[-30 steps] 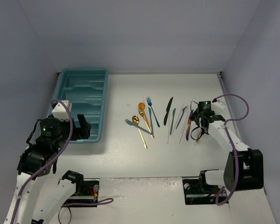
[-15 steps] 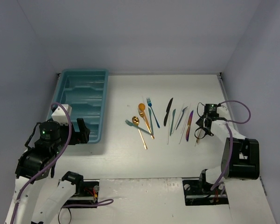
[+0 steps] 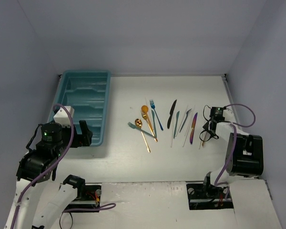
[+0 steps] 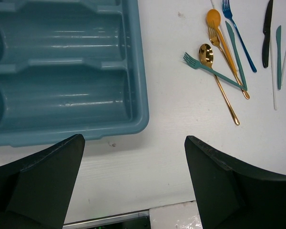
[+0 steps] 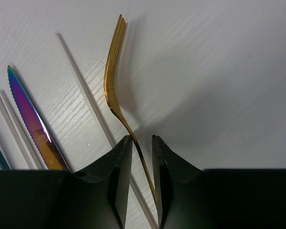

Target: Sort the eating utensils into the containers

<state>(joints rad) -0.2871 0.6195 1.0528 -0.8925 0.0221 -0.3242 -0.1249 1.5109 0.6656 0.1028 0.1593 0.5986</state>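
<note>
From above: teal tray at the far left of the worktop, no utensil showing in the compartments in view. Mid-worktop, well apart from the tray, a loose row: teal fork, gold spoon, blue fork, black knife, purple knife. Over the tray's near right corner, left end effector hovering; at the right end of the row, right end effector down low. From the left wrist: spread wide, holding nothing, with the tray's near corner ahead and the gold spoon and teal fork crossed off to the right. From the right wrist: still closing on the handle of a gold fork, fingers not yet gripping the thin shank, tines pointing away and turned up on edge; impossible to tell whether clear of the worktop. Just left of it a white stick-thin utensil, then the purple knife. Risks from here, as a judgement only: pivoting or slipping of the fork out of so narrow a pinch on a slick, slim handle during the long carry left to the tray; with too low a lift, dragging of the tines across the white piece and the knife, scattering the row; with a release off the mark, landing across a divider or outside the rim.
</note>
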